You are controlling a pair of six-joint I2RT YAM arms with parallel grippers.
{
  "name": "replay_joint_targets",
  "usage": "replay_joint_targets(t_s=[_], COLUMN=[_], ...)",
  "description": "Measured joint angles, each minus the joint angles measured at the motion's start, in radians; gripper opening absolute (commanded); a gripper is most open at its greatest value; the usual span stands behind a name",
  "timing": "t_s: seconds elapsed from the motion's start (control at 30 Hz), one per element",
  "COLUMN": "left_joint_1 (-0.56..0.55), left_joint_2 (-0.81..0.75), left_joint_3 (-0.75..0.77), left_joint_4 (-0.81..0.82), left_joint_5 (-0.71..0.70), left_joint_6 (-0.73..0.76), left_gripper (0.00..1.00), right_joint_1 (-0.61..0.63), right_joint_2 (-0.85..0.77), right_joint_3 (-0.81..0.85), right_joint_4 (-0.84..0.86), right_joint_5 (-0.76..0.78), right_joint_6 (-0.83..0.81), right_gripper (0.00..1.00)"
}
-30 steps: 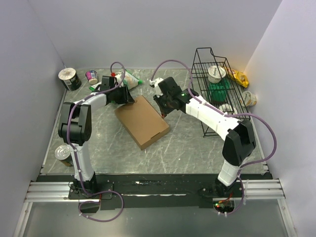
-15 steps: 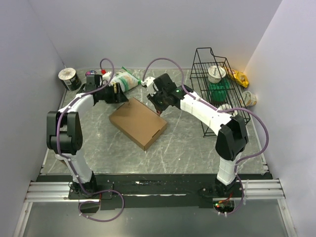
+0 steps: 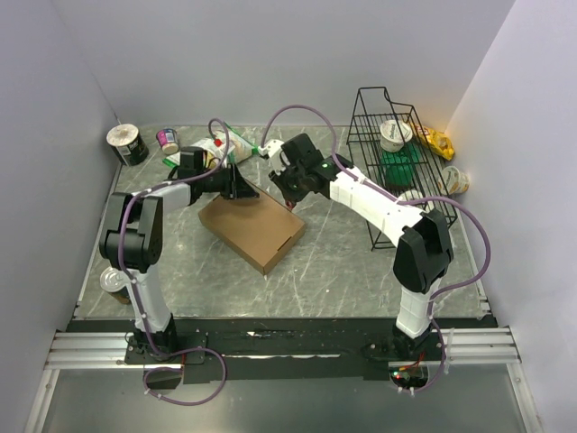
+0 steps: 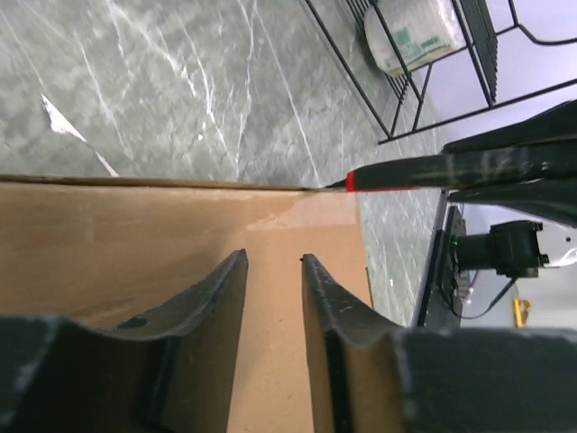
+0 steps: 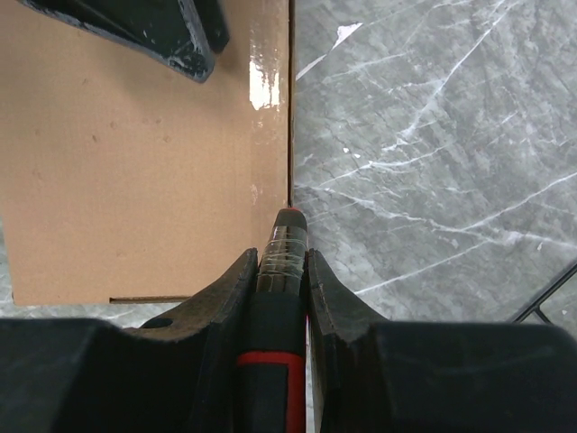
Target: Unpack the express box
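Box (image 3: 257,225): flat on the table (image 3: 352,271), lid closed, one corner toward the arm bases. Compared with a second ago it has slid slightly left and turned a little.

Left gripper (image 3: 236,188): half a second ago it was off toward the clutter at the back; it is now over the box's far left corner. On the wrist view its fingers (image 4: 216,298) stand a narrow slot apart with only bare cardboard showing between them, so it holds nothing. I cannot tell whether it presses on the lid or hovers just above it.

Right gripper (image 5: 281,262): unmoved over the last half second. It is clamped on the cutter (image 5: 285,236), tip at the box's edge seam.

Judgement: with the left back at the lid, the box is probably being steadied for the cut. I see no slit yet, so unpacking is at an early stage.

Behind: the snack bag (image 3: 239,144) and the wire rack (image 3: 388,117) are not involved.
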Motion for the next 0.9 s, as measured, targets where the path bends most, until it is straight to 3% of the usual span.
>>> replay_joint_targets(t_s=[0.47,0.9], left_joint_1=[-0.002,-0.008], left_joint_2=[0.088,0.089], left_joint_3=[0.015,0.029], left_joint_4=[-0.018,-0.055], left_joint_5=[-0.036,-0.085], left_joint_6=[-0.008,0.002], left_gripper=[0.2,0.14], right_joint_1=[-0.006,-0.006], right_joint_2=[-0.016,-0.093], right_joint_3=[-0.032,-0.126], right_joint_4=[0.021,0.046], right_joint_5=[0.002,0.016], right_joint_6=[0.028,0.074], right_gripper=[0.0,0.0])
